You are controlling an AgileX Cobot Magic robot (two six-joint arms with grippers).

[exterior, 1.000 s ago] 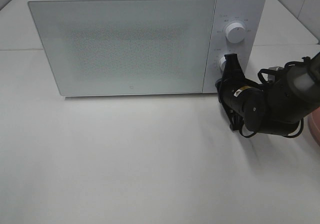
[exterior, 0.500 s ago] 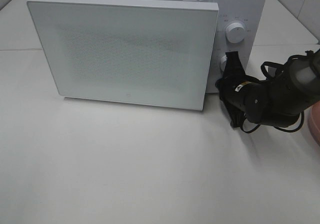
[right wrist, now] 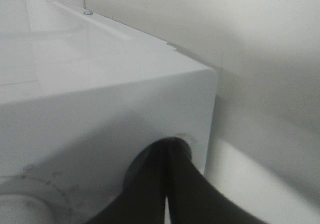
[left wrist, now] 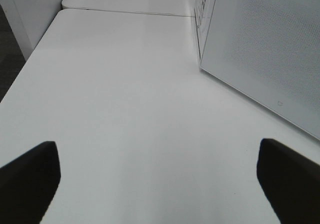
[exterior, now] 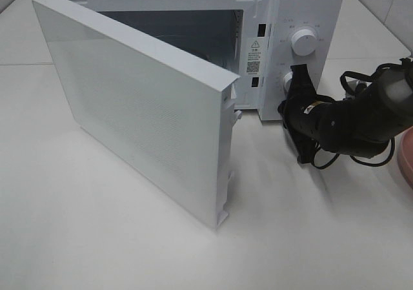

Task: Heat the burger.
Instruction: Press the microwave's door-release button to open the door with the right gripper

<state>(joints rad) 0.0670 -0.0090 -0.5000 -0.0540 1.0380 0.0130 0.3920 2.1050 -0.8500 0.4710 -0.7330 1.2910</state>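
Now, door status: the door (exterior: pixel 142 115) of the microwave (exterior: pixel 310 6) is swinging out on its left hinge. One second ago it was lying flush with the front, half a second ago it was only ajar, and now it is standing wide.
Cavity: the cavity (exterior: pixel 187 38) is coming into view, and the part that is showing is holding nothing.
Right claw: I am holding the right claw (exterior: pixel 299 78) fully closed and empty, with its tips pressing on the lower control (exterior: pixel 288 80) of the panel. The wrist view is showing the two fingers (right wrist: pixel 172 184) tight together.
Left claw: I am holding the left claw (left wrist: pixel 160 184) spread to its widest and gripping nothing. It is hovering low over the bare tabletop (left wrist: pixel 130 109), off the door's outer face.
Burger: it is not showing in any view, so I cannot tell where it is lying. Only the rim of a pinkish plate (exterior: pixel 406 164) is peeking in at the right edge of the high view.
Meaning for the task: I am judging that the opening step is done and that loading is coming next. The burger is still needing to be fetched and placed inside.
Count, microwave: one.
Count, door: one.
Count, dials: two, counting the upper dial (exterior: pixel 303 41) and the lower control.
Count, plate: one, partly showing.
Count, burger: none showing.
Count, claws: two.
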